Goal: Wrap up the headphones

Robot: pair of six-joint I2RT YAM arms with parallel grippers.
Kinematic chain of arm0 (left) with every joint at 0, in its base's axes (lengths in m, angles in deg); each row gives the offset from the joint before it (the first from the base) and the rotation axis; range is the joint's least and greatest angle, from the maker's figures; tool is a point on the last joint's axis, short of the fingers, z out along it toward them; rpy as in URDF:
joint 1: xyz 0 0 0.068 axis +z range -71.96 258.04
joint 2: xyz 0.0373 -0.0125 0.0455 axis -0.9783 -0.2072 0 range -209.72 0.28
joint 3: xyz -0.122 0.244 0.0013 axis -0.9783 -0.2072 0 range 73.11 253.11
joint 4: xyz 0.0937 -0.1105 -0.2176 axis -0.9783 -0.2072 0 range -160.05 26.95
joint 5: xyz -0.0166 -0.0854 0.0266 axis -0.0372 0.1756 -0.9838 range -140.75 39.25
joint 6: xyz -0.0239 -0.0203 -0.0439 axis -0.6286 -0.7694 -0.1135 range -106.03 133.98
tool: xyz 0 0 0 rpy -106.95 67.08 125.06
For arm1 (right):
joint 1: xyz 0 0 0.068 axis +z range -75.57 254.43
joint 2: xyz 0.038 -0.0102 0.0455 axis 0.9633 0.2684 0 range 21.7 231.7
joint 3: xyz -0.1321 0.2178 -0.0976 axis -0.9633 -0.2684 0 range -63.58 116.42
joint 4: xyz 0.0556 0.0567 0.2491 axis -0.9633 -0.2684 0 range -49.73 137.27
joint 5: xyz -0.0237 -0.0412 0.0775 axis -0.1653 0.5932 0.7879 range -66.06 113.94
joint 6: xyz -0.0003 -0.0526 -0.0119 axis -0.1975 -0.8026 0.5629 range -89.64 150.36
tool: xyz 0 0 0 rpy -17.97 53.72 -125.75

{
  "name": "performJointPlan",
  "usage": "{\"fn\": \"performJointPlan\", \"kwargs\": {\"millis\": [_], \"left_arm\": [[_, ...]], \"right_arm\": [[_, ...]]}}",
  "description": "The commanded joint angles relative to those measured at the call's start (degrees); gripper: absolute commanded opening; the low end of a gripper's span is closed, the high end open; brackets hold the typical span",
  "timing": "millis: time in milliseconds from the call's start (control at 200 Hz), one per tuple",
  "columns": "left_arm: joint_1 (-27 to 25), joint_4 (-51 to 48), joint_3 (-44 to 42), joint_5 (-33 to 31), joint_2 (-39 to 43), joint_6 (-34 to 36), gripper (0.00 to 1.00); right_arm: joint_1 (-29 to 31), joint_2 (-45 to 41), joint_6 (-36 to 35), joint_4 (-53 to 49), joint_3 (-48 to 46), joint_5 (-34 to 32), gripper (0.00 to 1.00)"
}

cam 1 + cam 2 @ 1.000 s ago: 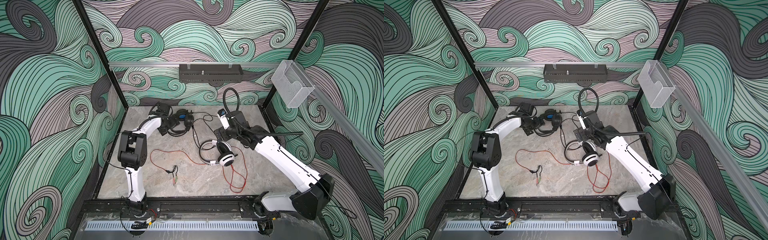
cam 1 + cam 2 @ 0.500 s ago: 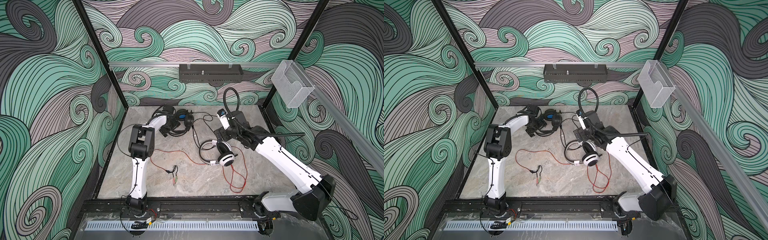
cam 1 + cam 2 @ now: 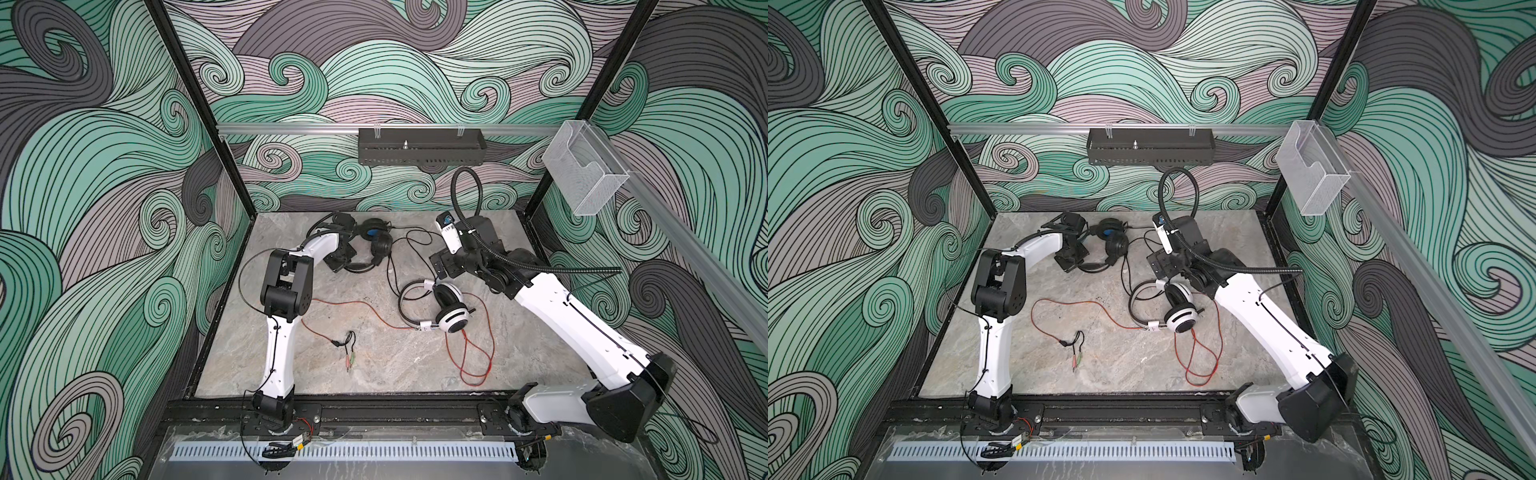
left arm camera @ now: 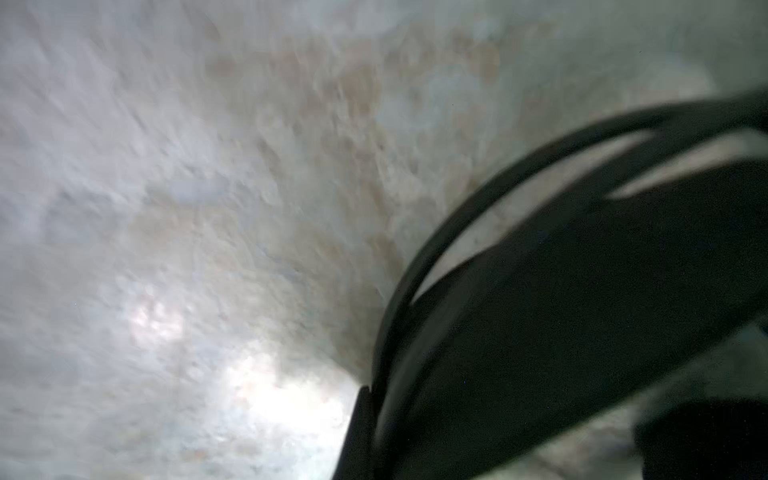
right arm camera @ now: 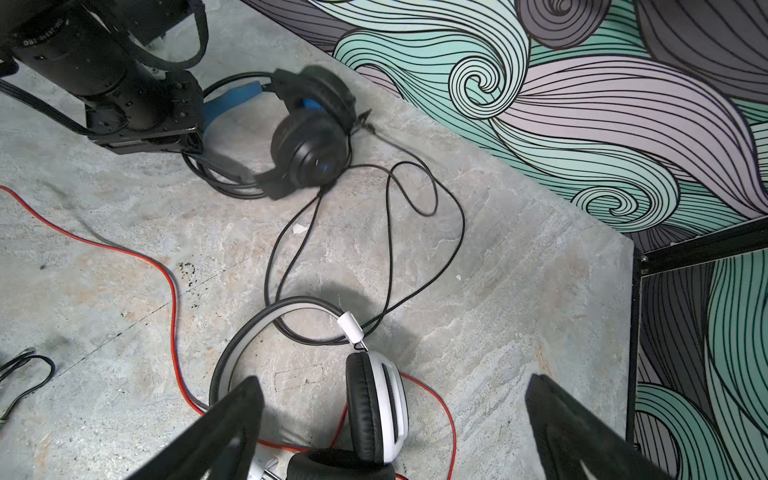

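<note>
At the back of the marble-patterned tabletop, the black headset lies on its side near the wall. The left gripper is clenched on its thin headband. In both top views the jaws themselves hide under the wrist. The right wrist view gives what those miss: the band's blue padded lining runs into that gripper, and the rounded, glossy black ear cup carries a small blue mark. The left wrist view is smeared and shows only dark curved bands against pale stone, close to the lens.

Nearer the middle, the white headset rests with 1 cup standing on edge, a hard white shell with a wrinkled black cushion. The right gripper hangs well above it, released. In its own wrist view 2 black fingers stand wide apart on either side of the cup, touching nothing.

A thin red cable trails from this headset in loose loops. The black cable curls over from the other headset and crosses the white band. A short split lead with pink and green plugs lies apart toward the front.
</note>
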Motion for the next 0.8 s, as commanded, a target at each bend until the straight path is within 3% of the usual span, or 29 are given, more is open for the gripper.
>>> {"fn": "performJointPlan", "kwargs": {"millis": [0, 215, 395, 455, 500, 796], "left_arm": [[1.8, -4.4, 0.9, -5.3, 3.4, 6.4, 0.0], [3.0, -3.9, 3.6, -12.8, 13.4, 22.9, 0.0], [1.5, 5.3, 0.7, -9.5, 25.0, 39.9, 0.0], [0.4, 7.5, -0.5, -10.4, 28.8, 42.0, 0.0], [0.1, 8.0, -0.8, -7.8, 31.3, 42.9, 0.0], [-3.0, 10.1, -3.3, -1.6, 43.9, 47.4, 0.0]], "right_arm": [[0.2, -2.2, -0.5, -2.8, 2.0, -1.2, 0.99], [0.1, -4.1, -0.1, -3.8, 0.9, 7.4, 0.99], [-0.3, -4.6, 0.8, -1.0, -0.1, 18.3, 0.99], [-0.4, -4.6, 0.4, 0.5, -0.3, 22.6, 0.99], [-0.3, -4.4, 0.4, 1.5, -0.2, 24.8, 0.99], [-0.4, -4.2, 2.0, 6.5, 0.7, 32.8, 0.99]]}}
